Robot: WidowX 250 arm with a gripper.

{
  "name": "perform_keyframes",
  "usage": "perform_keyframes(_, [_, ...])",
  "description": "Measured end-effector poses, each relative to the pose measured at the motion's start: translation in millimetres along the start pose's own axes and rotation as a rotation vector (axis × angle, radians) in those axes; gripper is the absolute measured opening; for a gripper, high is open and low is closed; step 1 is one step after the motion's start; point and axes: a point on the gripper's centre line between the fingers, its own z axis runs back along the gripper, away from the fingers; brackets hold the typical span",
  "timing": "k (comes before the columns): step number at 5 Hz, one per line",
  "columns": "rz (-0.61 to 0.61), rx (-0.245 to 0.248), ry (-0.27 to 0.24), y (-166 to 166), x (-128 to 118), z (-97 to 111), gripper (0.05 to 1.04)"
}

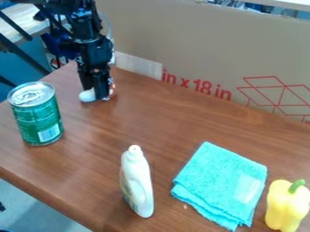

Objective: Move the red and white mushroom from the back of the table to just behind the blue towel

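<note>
See a small white thing [87,95] low against the left side of the gripper [97,96] in the view, near the far left edge of the bench [169,122]. Make out a red-and-white thing [111,89] at the other side, partly hidden behind the gripper; cannot tell whether to count the two as one piece. Find the gripper pointing straight down, dark all over; cannot tell how far open, nor whether gripping, touching or just in front of either.

See the arm [82,16] above, cut off by the top edge. Nearer the camera, at the left, find an upright green can [39,118] with a silver top, print too small to read. Further right, see a white bottle [137,181], upright and capped, label mostly turned away. Right of that, find a folded turquoise cloth [212,181] lying flat, with a paler patch near the right edge, hard to make out. Just beside the cloth, at the lower right corner, see a yellow pepper [284,208] with a green stem, close against the bottom edge of the view. Behind the bench, see brown cardboard [200,45] with red print, cut off at the right.
</note>
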Motion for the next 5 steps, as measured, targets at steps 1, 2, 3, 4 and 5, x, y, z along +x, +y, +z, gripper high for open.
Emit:
perform_keyframes(1, [0.016,-0.007,0.013,-5.4,-2.9,1.4,0.52])
perform_keyframes(2, [0.001,0.008,0.023,-17.6,-8.4,8.6,0.487])
perform_keyframes(3, [-0.051,0.049,-0.012,-35.7,-1.8,27.8,0.486])
perform_keyframes(4, [-0.128,0.092,-0.023,-61.4,9.4,41.7,0.486])
perform_keyframes(5, [-0.212,0.085,-0.007,-95.0,15.8,36.6,0.486])
